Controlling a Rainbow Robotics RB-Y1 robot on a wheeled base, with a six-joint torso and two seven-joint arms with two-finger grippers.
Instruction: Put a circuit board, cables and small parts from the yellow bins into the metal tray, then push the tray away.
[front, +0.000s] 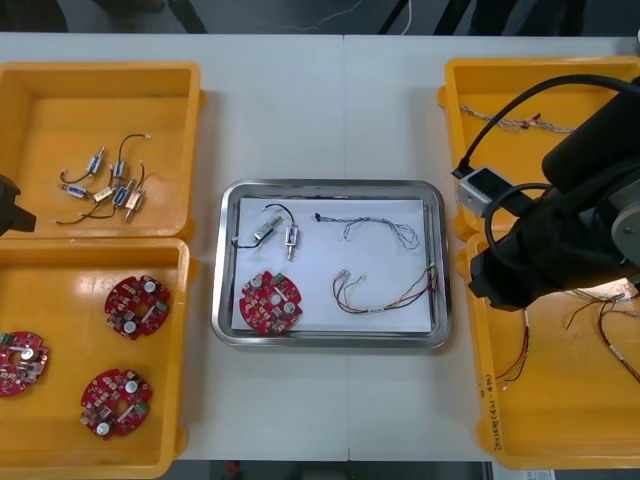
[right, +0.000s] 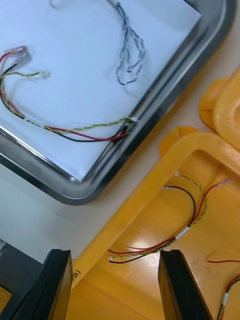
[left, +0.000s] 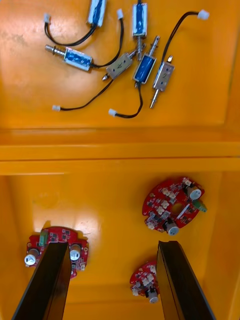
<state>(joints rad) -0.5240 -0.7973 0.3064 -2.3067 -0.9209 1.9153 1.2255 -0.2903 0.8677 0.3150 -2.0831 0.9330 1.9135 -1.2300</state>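
1. Evidently, loading was complete. The shiny rectangular metal tray (front: 330, 342), white inside, sat on the light bench (front: 320, 110) between the yellow plastic bins (front: 100, 75), apart from them on both sides.
2. Inside it lay one round red circuit board (front: 270, 302) at the near left corner, with two small metal parts (front: 278, 234) on black leads beyond it. A twisted blue and white cable (front: 380, 230) lay towards the far right, and the end of a red and yellow cable (front: 388, 292) reached the right wall.
3. The right hand (right: 115, 257) hung above the inner rim of the near right bin (right: 150, 195), just beside the tray's near right corner. Its fingers stood wide apart and gripped nothing.
4. The left hand (left: 114, 247) hovered over the near left bin (left: 100, 200), equally spread and empty, with spare boards (left: 172, 205) beneath it.
5. Handling, as judged: the tray was stiff and smooth, so it should slide readily on the bench. Its load was light and loose, and a sudden shove could shift the soft cables. The board was rigid, but its components looked fragile and were best left untouched.
6. Point of contact, as judged: no grasp was needed. Fingertips set against the middle of the near rim should send the tray straight, whereas a corner push risked swivelling it. The right hand was the nearer one.
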